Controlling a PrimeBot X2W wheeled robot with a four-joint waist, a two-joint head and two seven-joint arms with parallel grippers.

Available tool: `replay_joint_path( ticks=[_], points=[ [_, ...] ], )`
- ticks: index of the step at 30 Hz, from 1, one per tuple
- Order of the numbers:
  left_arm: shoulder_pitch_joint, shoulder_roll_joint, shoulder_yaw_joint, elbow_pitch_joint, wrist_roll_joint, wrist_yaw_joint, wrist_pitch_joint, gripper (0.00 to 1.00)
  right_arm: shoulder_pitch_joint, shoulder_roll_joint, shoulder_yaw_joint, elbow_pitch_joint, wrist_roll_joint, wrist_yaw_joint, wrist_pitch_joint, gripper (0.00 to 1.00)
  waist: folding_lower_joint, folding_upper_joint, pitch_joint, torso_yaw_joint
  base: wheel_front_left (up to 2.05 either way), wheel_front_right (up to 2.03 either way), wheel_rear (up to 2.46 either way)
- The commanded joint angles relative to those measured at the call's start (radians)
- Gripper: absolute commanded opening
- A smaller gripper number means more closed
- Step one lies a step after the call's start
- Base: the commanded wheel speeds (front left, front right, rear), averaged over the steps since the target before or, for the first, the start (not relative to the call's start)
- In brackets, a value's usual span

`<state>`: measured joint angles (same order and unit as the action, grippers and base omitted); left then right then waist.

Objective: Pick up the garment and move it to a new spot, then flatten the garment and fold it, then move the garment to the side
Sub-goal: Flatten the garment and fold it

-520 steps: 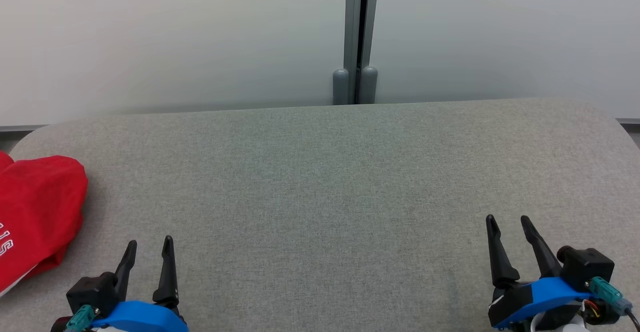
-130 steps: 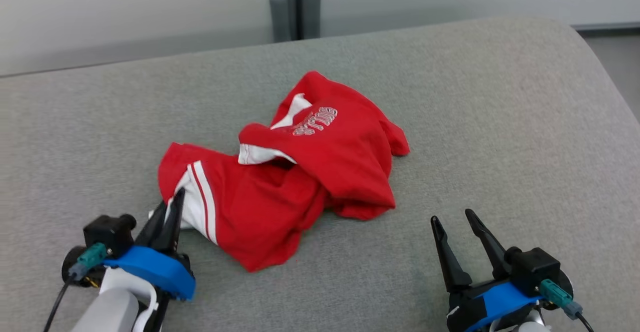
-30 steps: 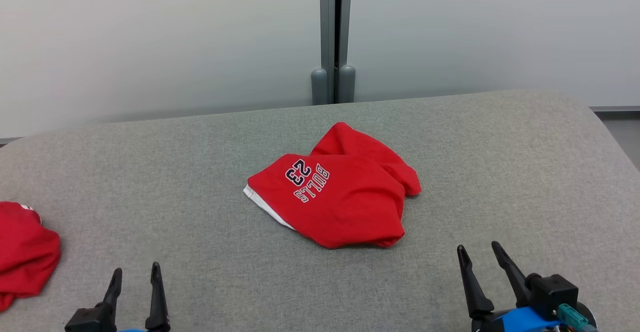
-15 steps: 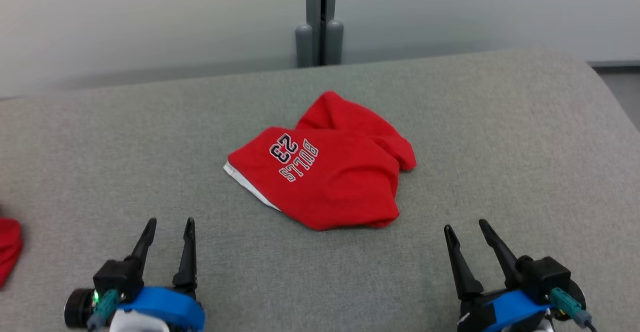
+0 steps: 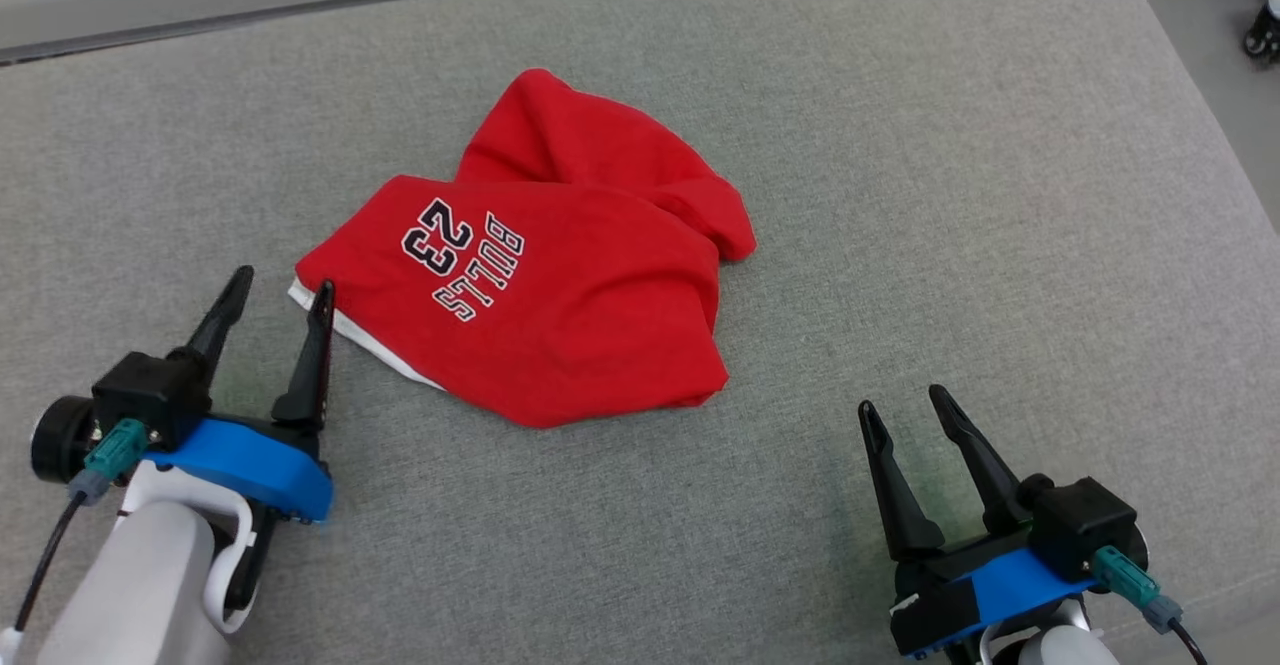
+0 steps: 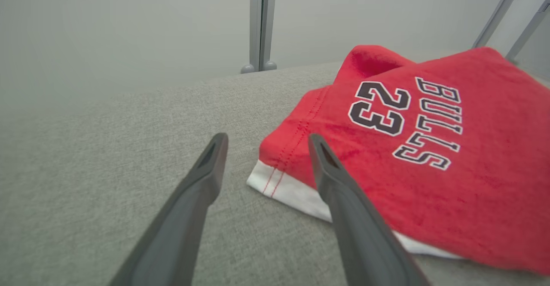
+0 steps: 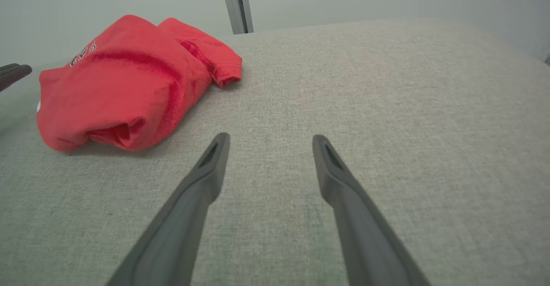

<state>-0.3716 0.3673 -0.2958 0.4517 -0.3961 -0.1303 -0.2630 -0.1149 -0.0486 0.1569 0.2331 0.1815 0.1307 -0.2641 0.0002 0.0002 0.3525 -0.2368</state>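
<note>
Facing left tool (image 6: 267, 138): garment (image 6: 451, 200), white-hemmed

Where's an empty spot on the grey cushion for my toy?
Biggest bare patch: right of the red Bulls garment, out to the grey cushion's right edge. Also bare: the near strip between the left gripper and right gripper. Crowded: the garment's white hem, beside the left gripper.

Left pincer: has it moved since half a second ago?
Yes. Against the red garment, the left pincer has advanced forward: it now straddles the corner of the white hem, where a clear gap lay before.
</note>
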Motion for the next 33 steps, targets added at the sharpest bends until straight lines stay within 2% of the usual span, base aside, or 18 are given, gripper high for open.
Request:
replay_joint_path(
  ticks=[1, 7, 13, 14, 15, 16, 17, 23, 29, 33],
  points=[
    [-0.023, 0.028, -0.016, 0.008, -0.012, -0.001, -0.002, 1.00, -0.007, -0.004, 0.004, -0.009, 0.011, 0.000, 0.000, 1.00, -0.0002, -0.0002, 0.013, -0.008, 0.00, 0.00, 0.00],
    [-0.058, 0.081, -0.086, 0.058, -0.058, -0.001, -0.002, 1.00, -0.015, -0.004, 0.013, -0.027, 0.017, 0.000, 0.000, 1.00, -0.0002, -0.0002, 0.047, -0.037, 0.00, 0.00, 0.00],
    [-0.073, 0.096, -0.134, 0.106, -0.088, 0.000, 0.000, 1.00, -0.021, -0.004, 0.018, -0.043, 0.016, 0.000, 0.000, 1.00, -0.0002, -0.0002, 0.070, -0.049, 0.00, 0.00, 0.00],
    [-0.072, 0.096, -0.146, 0.117, -0.091, 0.000, 0.000, 0.80, -0.021, -0.004, 0.018, -0.044, 0.016, 0.000, 0.000, 1.00, -0.0002, -0.0002, 0.071, -0.050, 0.00, 0.00, 0.00],
    [-0.070, 0.095, -0.164, 0.129, -0.100, 0.000, 0.000, 0.46, -0.021, -0.004, 0.018, -0.043, 0.016, 0.000, 0.000, 1.00, -0.0002, -0.0002, 0.071, -0.051, 0.00, 0.00, 0.00],
    [-0.074, 0.095, -0.176, 0.135, -0.105, 0.000, 0.001, 0.09, -0.021, -0.004, 0.017, -0.043, 0.015, 0.000, 0.000, 1.00, -0.0002, -0.0002, 0.071, -0.050, 0.00, 0.00, 0.00],
    [-0.072, 0.093, -0.191, 0.141, -0.110, 0.000, 0.001, 0.00, -0.020, -0.004, 0.015, -0.041, 0.014, 0.000, 0.000, 1.00, -0.0002, -0.0002, 0.068, -0.048, 0.00, 0.00, 0.00],
    [-0.070, 0.080, -0.168, 0.074, -0.130, 0.000, 0.000, 0.00, -0.011, -0.004, 0.005, -0.021, 0.018, 0.000, 0.000, 1.00, -0.0002, -0.0002, 0.026, -0.025, 0.00, 0.00, 0.00],
    [-0.049, 0.035, -0.141, -0.138, -0.089, 0.000, -0.001, 0.00, -0.003, -0.004, 0.001, 0.017, 0.031, 0.000, 0.000, 1.00, -0.0002, -0.0002, -0.057, 0.012, 0.00, 0.00, 0.00],
    [-0.048, -0.006, -0.172, -0.281, -0.063, 0.000, -0.001, 0.00, 0.010, -0.004, 0.002, 0.052, 0.033, 0.000, 0.000, 1.00, -0.0002, -0.0002, -0.125, 0.030, 0.00, 0.00, 0.00]
  ],
)
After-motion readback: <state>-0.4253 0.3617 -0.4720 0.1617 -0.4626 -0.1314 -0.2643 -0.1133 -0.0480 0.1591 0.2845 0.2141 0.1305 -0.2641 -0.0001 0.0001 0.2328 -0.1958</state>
